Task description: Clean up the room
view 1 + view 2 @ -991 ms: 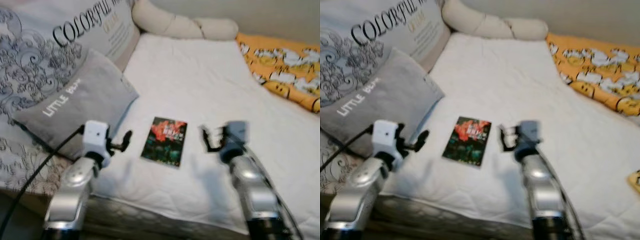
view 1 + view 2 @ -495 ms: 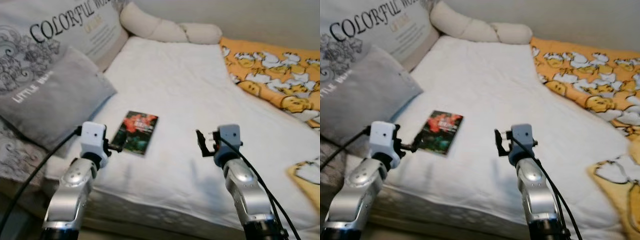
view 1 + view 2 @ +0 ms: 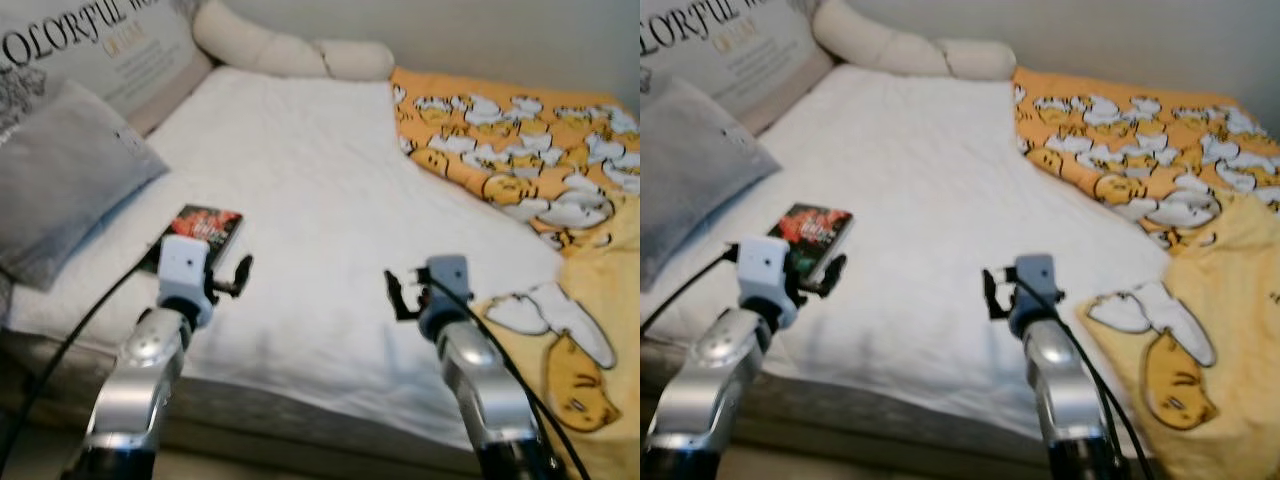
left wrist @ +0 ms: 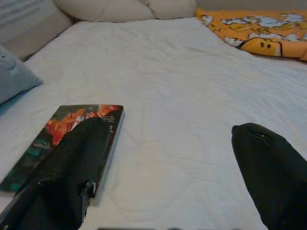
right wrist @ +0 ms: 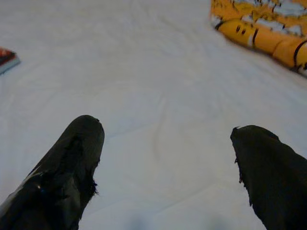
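Note:
A small book with a dark red and green cover [image 3: 205, 226] lies flat on the white bed sheet [image 3: 300, 180], near the bed's front left. My left gripper [image 4: 168, 177] hovers open just in front of it, one finger [image 4: 67, 167] overlapping the book's [image 4: 72, 124] near corner. My right gripper [image 5: 163, 177] is open over bare sheet [image 5: 158, 86] near the front edge, nothing between its fingers. An orange and yellow blanket with cartoon egg prints [image 3: 520, 150] lies rumpled over the right side of the bed.
A grey pillow [image 3: 60, 170] and a large printed cushion [image 3: 90, 50] lean at the left. A cream bolster [image 3: 290, 55] lies along the head of the bed. The blanket's yellow part [image 3: 570, 350] hangs over the front right edge.
The whole view has swung to the right, so the book and pillows sit further left and more blanket shows. Both arms keep their raised pose, fingers still open.

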`<state>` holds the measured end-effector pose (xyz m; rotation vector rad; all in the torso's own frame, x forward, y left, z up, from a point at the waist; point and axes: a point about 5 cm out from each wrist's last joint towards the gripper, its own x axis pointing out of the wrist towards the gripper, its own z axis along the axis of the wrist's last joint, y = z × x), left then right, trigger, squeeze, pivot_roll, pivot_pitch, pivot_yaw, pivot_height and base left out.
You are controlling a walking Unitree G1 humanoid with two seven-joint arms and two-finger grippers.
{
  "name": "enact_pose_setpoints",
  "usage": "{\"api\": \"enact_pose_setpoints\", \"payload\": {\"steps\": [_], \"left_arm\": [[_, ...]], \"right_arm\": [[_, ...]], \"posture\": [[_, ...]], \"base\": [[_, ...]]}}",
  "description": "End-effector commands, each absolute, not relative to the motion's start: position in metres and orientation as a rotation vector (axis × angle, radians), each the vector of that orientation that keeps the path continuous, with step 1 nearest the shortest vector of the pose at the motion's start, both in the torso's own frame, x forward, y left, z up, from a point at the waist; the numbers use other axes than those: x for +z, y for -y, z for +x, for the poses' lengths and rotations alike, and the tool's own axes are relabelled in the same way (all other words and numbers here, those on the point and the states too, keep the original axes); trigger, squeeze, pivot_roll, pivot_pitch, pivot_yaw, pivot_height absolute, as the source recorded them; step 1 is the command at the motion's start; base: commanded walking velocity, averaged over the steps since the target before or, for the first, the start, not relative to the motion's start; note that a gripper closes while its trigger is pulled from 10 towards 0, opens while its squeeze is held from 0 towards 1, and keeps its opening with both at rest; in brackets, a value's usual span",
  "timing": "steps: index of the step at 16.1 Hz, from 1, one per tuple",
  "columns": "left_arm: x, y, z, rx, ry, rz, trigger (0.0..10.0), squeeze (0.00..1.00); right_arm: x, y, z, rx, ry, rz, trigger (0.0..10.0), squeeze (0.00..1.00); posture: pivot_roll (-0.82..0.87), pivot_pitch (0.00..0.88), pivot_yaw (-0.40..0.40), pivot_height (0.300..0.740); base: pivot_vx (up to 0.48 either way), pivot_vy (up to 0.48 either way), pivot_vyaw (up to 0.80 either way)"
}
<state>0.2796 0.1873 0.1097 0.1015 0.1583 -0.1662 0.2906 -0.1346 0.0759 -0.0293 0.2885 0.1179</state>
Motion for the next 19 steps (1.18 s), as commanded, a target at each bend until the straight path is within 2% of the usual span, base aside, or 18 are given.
{"api": "enact_pose_setpoints", "payload": {"steps": [1,6,8,11,12,19], "left_arm": [[0.108,-0.18,0.282,-0.18,-0.166,0.097,10.0,0.0],[0.111,-0.18,0.287,-0.179,-0.148,0.09,10.0,0.0],[0.114,-0.181,0.29,-0.176,-0.138,0.092,10.0,0.0],[0.12,-0.185,0.296,-0.164,-0.127,0.101,10.0,0.0],[0.119,-0.185,0.297,-0.158,-0.13,0.103,10.0,0.0],[0.115,-0.187,0.3,-0.132,-0.138,0.076,10.0,0.0]], "right_arm": [[0.077,0.146,0.292,0.092,-0.3,-0.043,10.0,1.0],[0.083,0.147,0.299,0.085,-0.288,-0.043,10.0,1.0],[0.084,0.149,0.3,0.081,-0.287,-0.016,10.0,1.0],[0.082,0.141,0.3,0.116,-0.298,0.001,10.0,1.0],[0.084,0.137,0.302,0.136,-0.29,0.0,10.0,0.0],[0.087,0.14,0.307,0.159,-0.289,-0.058,10.0,0.0]], "posture": [[0.02,0.0,-0.012,0.74],[0.02,0.0,-0.011,0.74],[0.06,0.0,-0.028,0.74],[0.04,0.0,-0.014,0.74],[0.04,0.0,-0.009,0.74],[0.05,0.0,-0.02,0.74]], "base": [[0.0,0.0,-0.8],[0.0,0.0,-0.8],[0.0,0.0,0.0],[0.0,0.0,0.0],[0.0,0.0,0.0],[0.04,0.0,0.0]]}}
